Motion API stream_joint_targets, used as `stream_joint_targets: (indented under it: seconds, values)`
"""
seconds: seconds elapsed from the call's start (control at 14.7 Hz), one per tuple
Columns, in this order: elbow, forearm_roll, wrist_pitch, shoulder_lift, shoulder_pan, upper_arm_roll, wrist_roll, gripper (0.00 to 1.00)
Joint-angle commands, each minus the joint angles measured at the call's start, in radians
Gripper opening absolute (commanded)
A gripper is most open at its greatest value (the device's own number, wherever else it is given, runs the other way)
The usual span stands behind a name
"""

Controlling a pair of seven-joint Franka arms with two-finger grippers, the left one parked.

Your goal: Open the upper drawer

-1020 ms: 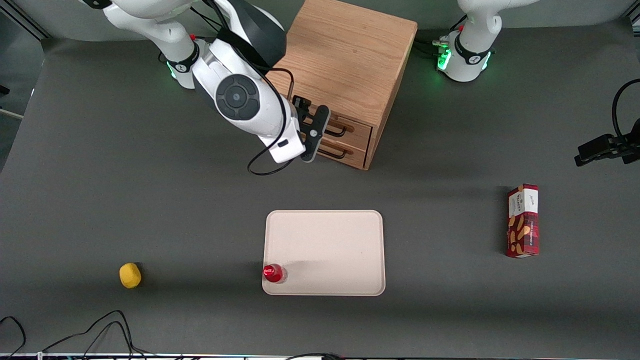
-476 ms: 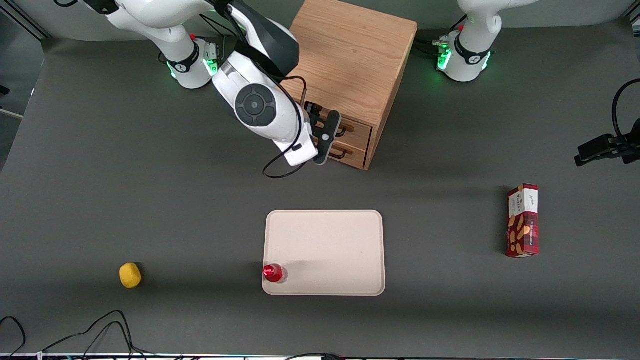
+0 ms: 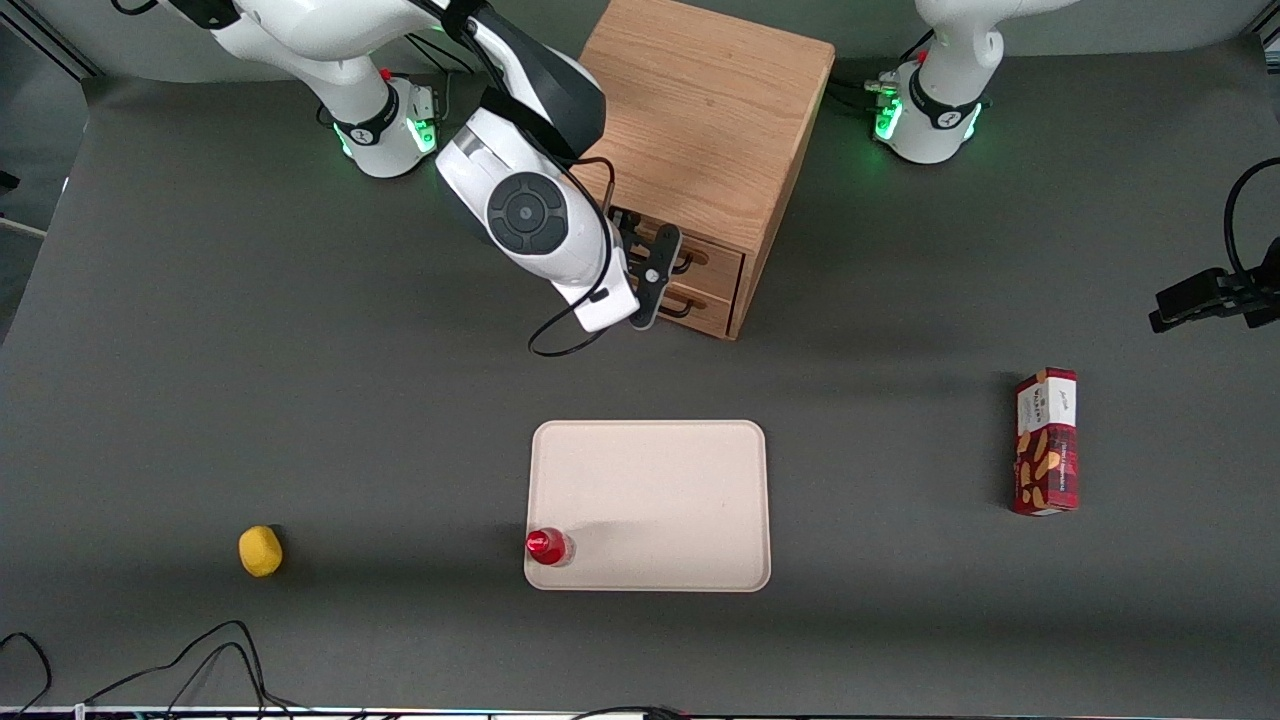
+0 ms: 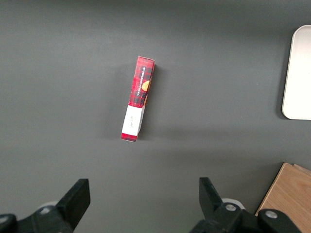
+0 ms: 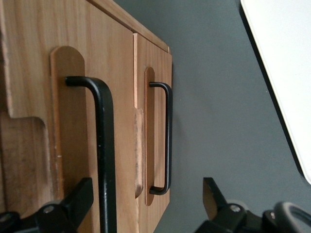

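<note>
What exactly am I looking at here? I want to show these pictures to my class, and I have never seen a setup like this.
These are robot arms on a dark table. One picture looks down from the front; the other two come from cameras on the arms' wrists. The working arm's gripper is in front of a small wooden cabinet, open, holding nothing, at the black handle of the upper drawer, which is shut. The bottom drawer sits below it. Nearer the front camera lie a beige tray with a red bottle on its corner, a yellow lemon-like object and a red snack box.
</note>
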Motion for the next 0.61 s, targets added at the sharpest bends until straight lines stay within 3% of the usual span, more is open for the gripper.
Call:
stream_joint_targets:
  seconds: [0.0, 0.54]
  values:
    - [-0.003, -0.013, 0.035, 0.012, 0.003, -0.001, -0.020, 1.00]
    - [0.004, -0.042, 0.063, 0.039, -0.007, -0.004, -0.031, 1.00]
